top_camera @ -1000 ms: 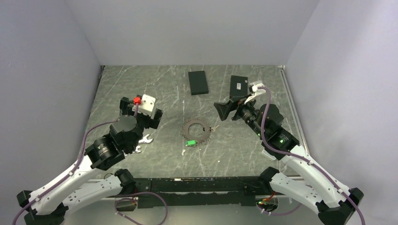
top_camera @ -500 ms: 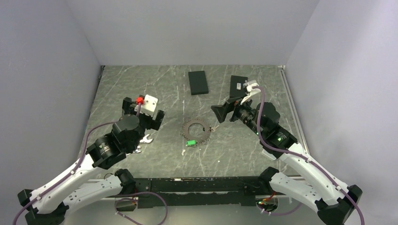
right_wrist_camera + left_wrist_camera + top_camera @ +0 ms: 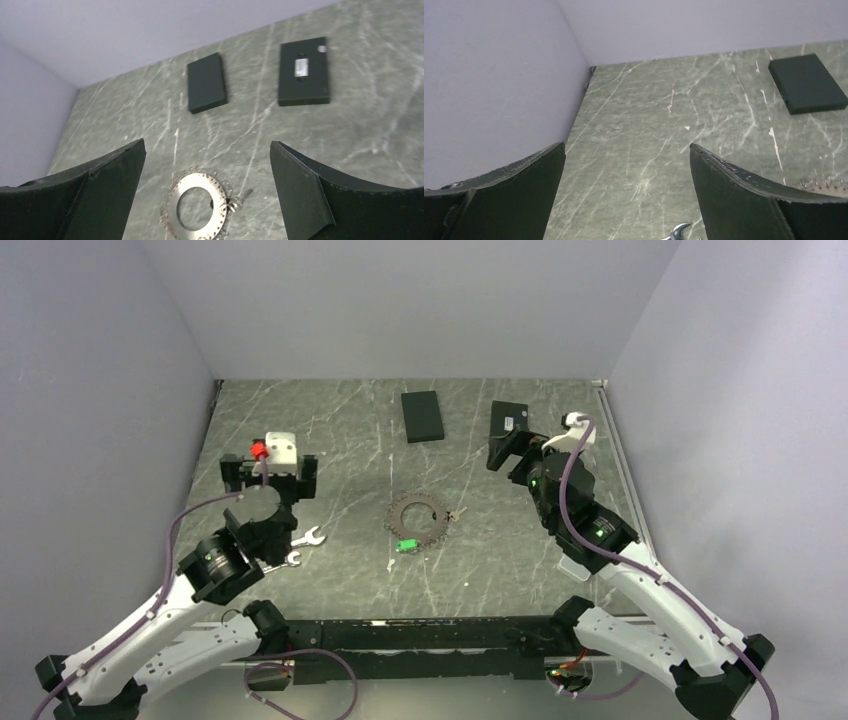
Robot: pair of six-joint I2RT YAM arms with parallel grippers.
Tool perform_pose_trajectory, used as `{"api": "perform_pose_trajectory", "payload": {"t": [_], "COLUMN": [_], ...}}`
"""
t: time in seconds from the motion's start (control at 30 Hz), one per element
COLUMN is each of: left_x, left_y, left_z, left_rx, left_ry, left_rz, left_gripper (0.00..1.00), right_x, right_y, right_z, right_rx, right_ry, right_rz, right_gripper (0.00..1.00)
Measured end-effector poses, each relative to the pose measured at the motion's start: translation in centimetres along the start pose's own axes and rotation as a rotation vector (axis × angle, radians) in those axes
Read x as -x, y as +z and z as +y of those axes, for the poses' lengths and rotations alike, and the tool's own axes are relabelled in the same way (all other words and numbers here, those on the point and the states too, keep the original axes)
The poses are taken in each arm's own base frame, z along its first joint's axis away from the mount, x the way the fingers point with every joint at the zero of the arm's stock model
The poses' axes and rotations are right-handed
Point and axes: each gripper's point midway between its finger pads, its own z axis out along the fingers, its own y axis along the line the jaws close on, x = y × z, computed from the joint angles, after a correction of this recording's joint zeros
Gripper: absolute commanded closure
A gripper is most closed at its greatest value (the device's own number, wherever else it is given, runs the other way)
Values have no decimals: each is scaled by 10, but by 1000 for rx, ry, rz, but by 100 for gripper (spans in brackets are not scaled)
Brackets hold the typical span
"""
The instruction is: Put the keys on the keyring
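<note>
The keyring (image 3: 415, 521), a dark toothed metal ring, lies flat at the table's middle. A green-tagged key (image 3: 405, 545) lies at its near edge and a small silver key (image 3: 457, 512) at its right edge. In the right wrist view the keyring (image 3: 197, 180) looks silvery, with the small key (image 3: 241, 196) beside it. My right gripper (image 3: 512, 452) is open and empty, raised to the right of the ring (image 3: 207, 145). My left gripper (image 3: 269, 470) is open and empty, left of the ring (image 3: 626, 150), over bare table.
Two flat black boxes (image 3: 422, 415) (image 3: 509, 422) lie at the back. Two silver wrenches (image 3: 306, 537) (image 3: 291, 560) lie beside the left arm; one tip shows in the left wrist view (image 3: 679, 231). A small white scrap (image 3: 391, 565) lies near the ring. Grey walls enclose the table.
My left gripper has swung left and away from the ring. My right gripper has drawn back to the right and turned toward the back. Both stay open; the ring and keys have not moved.
</note>
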Motion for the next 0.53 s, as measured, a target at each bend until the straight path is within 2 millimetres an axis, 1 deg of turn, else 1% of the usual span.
{"api": "perform_pose_trajectory", "payload": {"t": [0.1, 0.2, 0.3, 0.53], "left_x": [2, 6, 4, -1], "left_y": [-3, -5, -3, 0], "left_z": [12, 18, 16, 10], "left_rx": [33, 47, 49, 46], "left_ry": [-41, -78, -71, -41], "left_rz": [-16, -31, -24, -5], "left_gripper": [0, 1, 1, 1], "right_x": [6, 10, 13, 11], "right_y": [-1, -7, -11, -12], "right_z": [-15, -16, -12, 1], "right_rx": [-82, -56, -19, 56], "right_ry": [9, -12, -36, -81], "right_rz": [-32, -54, -57, -31], "right_gripper": [0, 0, 0, 0]}}
